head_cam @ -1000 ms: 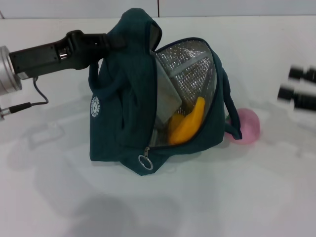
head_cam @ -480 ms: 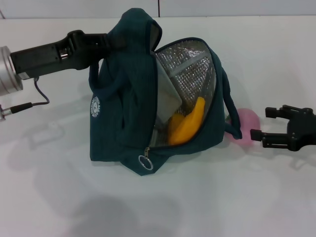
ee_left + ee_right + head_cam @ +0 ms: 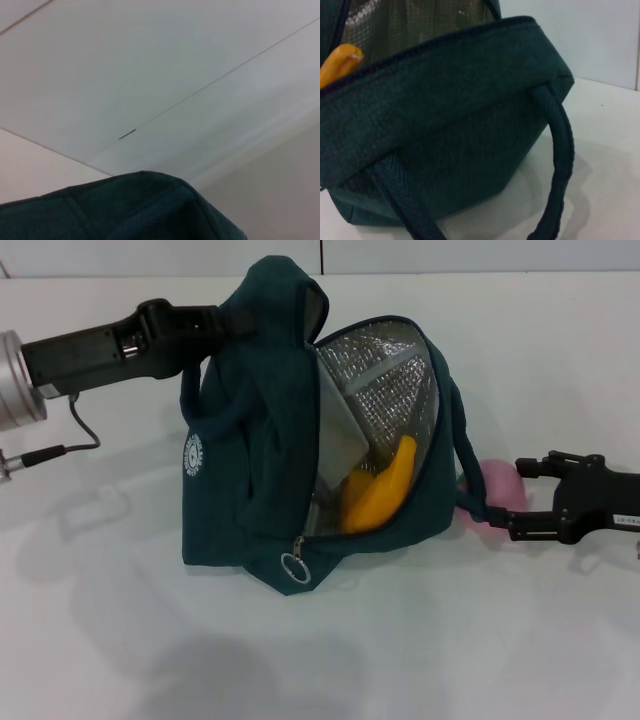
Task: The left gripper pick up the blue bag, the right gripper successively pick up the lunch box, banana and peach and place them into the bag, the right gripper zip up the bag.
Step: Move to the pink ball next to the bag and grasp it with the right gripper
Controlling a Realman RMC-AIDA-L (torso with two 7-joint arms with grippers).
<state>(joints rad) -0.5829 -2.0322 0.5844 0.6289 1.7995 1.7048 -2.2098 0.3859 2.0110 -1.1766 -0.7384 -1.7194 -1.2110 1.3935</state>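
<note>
The blue bag [image 3: 262,430] is held up by its top, which is clamped in the left gripper [image 3: 215,325] at the upper left of the scene, and its foil-lined mouth is kept gaping toward the right arm. The banana [image 3: 383,488] is already lodged inside, leaning against a clear, box-like shape that is probably the lunch box [image 3: 338,435]. The step in hand is judged to be the peach pickup: the right gripper [image 3: 518,498] is set low at the table [image 3: 420,640], its fingers spread apart, and the peach [image 3: 498,487] lies right at the fingertips, apparently partly between them, though contact cannot be confirmed. A little further advance and a closing of the fingers around the fruit seem to be called for next, then a lift. Just beyond the fingertips hangs the bag's near loop handle [image 3: 559,150], and the bag wall stands immediately behind the peach, so little room is left ahead and the strap could be snagged. Open tabletop is available behind and beside the gripper, and the clear path to the mouth runs upward, over the zipper rim.
</note>
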